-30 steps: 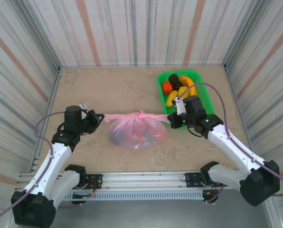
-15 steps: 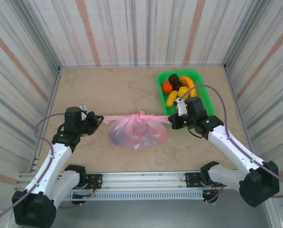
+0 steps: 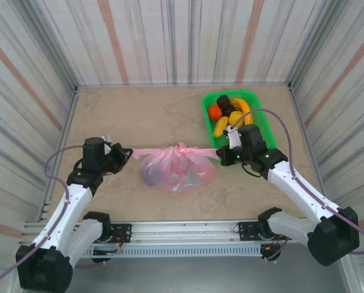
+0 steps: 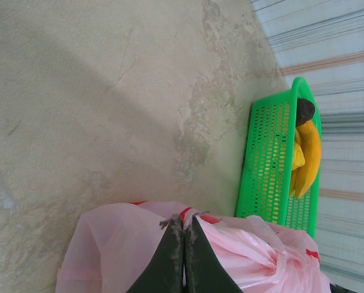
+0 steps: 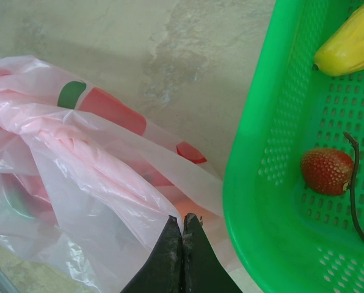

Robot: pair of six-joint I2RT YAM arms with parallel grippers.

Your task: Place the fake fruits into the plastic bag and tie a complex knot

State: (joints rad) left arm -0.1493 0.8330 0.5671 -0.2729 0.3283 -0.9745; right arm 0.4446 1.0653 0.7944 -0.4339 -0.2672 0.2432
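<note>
Seen from above, a translucent pink plastic bag (image 3: 179, 170) sits bulging near the middle of a tan, stone-patterned table (image 3: 139, 116). Blurred red and green shapes show through its film. At the bag's 12 o'clock edge is the knot (image 3: 182, 147) — a small bunched twist with two flat pink tails stretched out sideways.

The left gripper (image 3: 128, 151), at 9 o'clock from the knot, has its fingers pressed together on the end of the left tail (image 3: 154, 149). The right gripper (image 3: 220, 155), at 3 o'clock, is clamped the same way on the right tail (image 3: 203, 150). In each wrist view the dark fingertips (image 4: 171, 256) meet with pink film bunched around them.

At 1 o'clock from the bag stands a green tray (image 3: 205, 119) with perforated walls, its near left corner just beside the right gripper. More fake fruits (image 3: 236, 117) lie in it: an orange (image 3: 214, 111), yellow bananas (image 3: 220, 127) and a dark piece (image 3: 223, 101).

The right wrist view adds a small red bumpy fruit (image 5: 327, 171) and a thin dark stem (image 5: 355, 183) on the tray floor — and the bag's film lying against the tray's outer wall. Striped panels (image 3: 170, 43) enclose the table at 9, 12 and 3 o'clock.
</note>
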